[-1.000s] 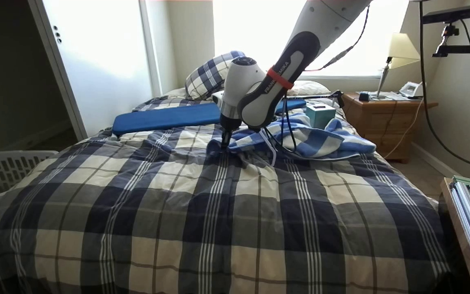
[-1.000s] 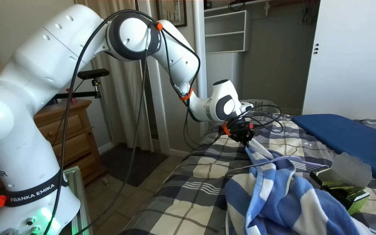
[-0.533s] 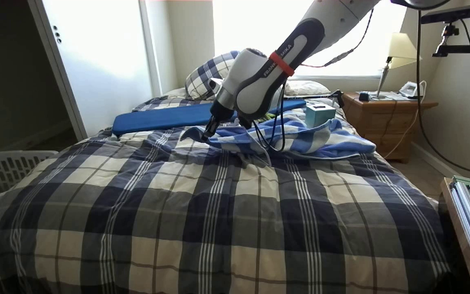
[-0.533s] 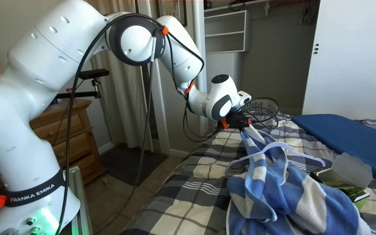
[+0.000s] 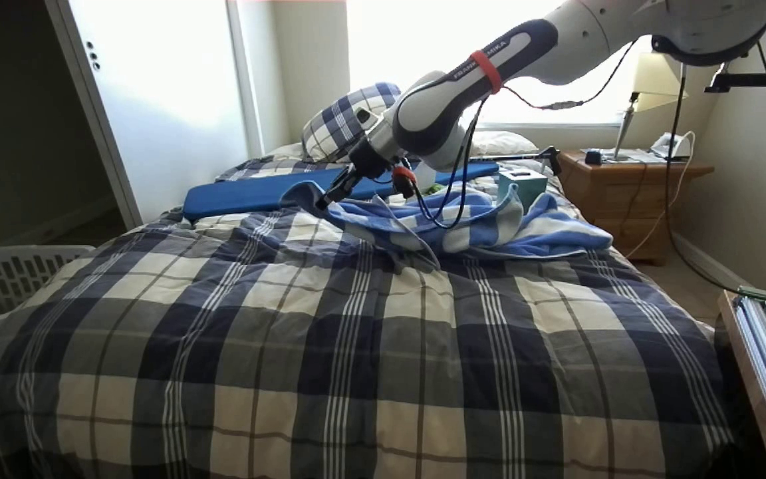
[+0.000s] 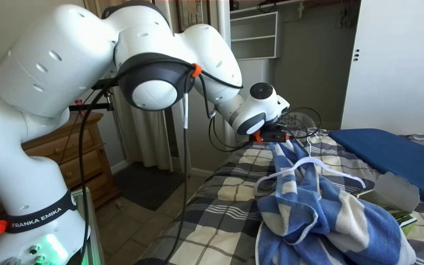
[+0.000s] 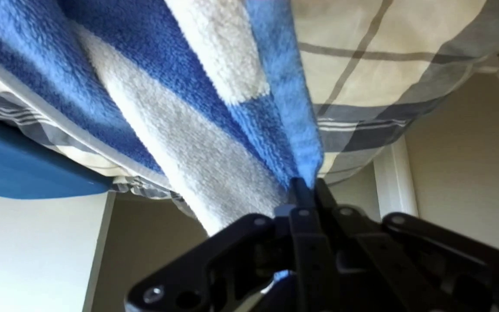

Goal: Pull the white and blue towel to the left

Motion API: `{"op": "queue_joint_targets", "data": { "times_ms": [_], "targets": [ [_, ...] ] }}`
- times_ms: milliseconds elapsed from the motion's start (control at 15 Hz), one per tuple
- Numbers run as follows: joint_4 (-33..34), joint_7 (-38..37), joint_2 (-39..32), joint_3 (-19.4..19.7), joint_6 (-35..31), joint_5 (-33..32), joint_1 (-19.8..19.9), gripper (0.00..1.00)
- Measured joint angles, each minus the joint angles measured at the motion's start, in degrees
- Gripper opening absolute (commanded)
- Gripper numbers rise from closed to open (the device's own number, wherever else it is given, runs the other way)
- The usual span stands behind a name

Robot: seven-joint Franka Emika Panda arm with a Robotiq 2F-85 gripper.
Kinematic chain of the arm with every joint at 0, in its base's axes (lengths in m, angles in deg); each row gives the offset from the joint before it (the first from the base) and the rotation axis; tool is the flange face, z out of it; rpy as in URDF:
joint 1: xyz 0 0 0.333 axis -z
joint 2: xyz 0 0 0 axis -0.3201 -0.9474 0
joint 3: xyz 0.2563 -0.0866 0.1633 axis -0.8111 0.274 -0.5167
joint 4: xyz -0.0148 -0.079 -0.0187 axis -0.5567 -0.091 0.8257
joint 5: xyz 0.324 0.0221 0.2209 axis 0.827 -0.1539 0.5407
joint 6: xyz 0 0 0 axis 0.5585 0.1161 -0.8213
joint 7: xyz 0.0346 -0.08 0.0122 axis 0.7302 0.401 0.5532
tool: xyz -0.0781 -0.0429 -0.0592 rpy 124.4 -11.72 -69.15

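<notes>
- Plaid blanket underneath it all!
- On it, the towel, heaped, one end raised: looks like the pulling step, next calling for a steady drag left.
- In an exterior view the towel's long axis runs sideways, raised end pointing left.
- Hanger across the towel, could snag!
- And the end effector, pinched on the towel's raised end!
</notes>
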Motion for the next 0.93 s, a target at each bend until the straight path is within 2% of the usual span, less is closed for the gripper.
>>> {"op": "queue_joint_targets", "data": {
  "times_ms": [133, 467, 733, 933],
  "targets": [
    [-0.24, 4.37, -3.42, -5.18, 1.43, 0.0, 4.65, 0.01],
    [-0.24, 11.57, -9.99, -11.04, 4.69, 0.01, 9.77, 0.01],
    [-0.33, 13.67, -10.54, -12.29, 3.81, 0.0, 10.37, 0.01],
    [-1.46, 13.95, -7.87, -12.28, -0.52, -0.11, 9.11, 0.01]
  ]
}}
